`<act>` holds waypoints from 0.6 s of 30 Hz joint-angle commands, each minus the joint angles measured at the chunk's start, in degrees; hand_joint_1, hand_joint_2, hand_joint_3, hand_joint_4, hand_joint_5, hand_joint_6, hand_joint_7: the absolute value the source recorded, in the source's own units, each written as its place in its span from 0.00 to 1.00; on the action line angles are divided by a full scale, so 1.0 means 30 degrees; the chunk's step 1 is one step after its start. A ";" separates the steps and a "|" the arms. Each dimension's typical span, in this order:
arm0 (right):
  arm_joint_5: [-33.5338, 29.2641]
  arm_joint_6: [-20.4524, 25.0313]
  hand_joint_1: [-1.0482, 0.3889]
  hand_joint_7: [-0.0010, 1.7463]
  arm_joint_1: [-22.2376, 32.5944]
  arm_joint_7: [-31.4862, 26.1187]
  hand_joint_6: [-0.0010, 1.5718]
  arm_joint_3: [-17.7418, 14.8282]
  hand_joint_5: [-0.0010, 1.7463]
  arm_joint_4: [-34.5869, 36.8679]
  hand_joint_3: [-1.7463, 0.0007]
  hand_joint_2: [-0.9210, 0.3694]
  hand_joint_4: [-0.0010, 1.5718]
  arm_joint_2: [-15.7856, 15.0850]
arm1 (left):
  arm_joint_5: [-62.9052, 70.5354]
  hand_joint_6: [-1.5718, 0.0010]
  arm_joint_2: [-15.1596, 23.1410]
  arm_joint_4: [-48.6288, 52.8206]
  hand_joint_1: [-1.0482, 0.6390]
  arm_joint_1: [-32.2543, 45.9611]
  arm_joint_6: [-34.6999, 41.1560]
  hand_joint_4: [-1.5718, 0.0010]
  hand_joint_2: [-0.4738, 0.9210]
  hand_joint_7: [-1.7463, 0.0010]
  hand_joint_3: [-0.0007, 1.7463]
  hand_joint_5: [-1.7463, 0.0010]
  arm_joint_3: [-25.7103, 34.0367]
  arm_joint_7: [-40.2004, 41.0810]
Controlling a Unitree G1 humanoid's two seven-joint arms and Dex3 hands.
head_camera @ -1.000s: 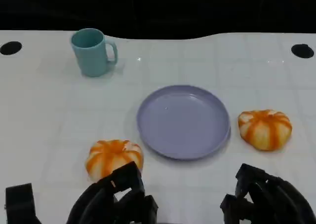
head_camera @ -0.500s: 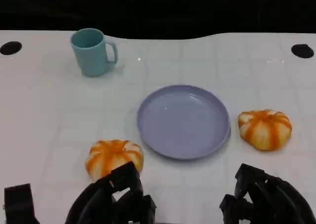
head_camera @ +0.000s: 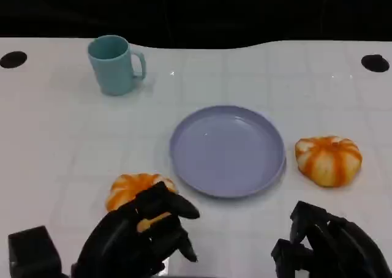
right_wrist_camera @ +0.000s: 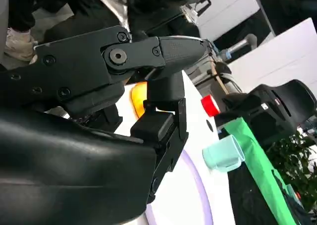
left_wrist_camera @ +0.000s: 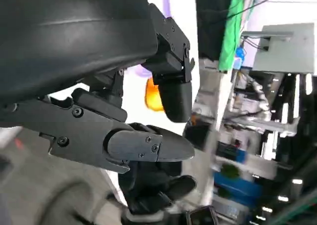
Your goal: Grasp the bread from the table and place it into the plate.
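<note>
left hand point(head_camera: 144, 232) fingers spread over round orange-striped bread point(head_camera: 130, 188), lower left, grip unclear | right hand point(head_camera: 324, 244) curled, empty | lavender round plate point(head_camera: 227, 151) centre

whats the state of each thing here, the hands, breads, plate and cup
left hand: fingers over the near bread, not plainly gripping it
right hand: low at the near edge, holds nothing
near bread: on the table, partly covered by the left hand
far bread: on the table right of the plate, untouched
plate: flat on the table, nothing in it
cup: upright, handle to the right
</note>
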 commanded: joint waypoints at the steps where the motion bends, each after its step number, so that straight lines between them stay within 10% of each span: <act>1: 0.0096 -0.0280 0.23 0.79 -0.0175 0.0179 0.50 -0.0112 0.92 0.0189 0.87 0.00 0.56 -0.0067 | 0.1702 0.78 0.0934 -0.1383 0.23 -0.0157 -0.0337 0.77 1.00 0.62 0.14 0.23 -0.0035 0.1184; 18: 0.0002 -0.0342 0.22 0.79 -0.0261 0.0074 0.50 0.0047 0.93 0.0226 0.86 0.00 0.57 -0.0054 | 1.3193 0.70 0.4870 -0.7126 0.26 -0.0570 0.1206 0.75 0.98 0.96 0.00 0.54 -0.0683 0.4661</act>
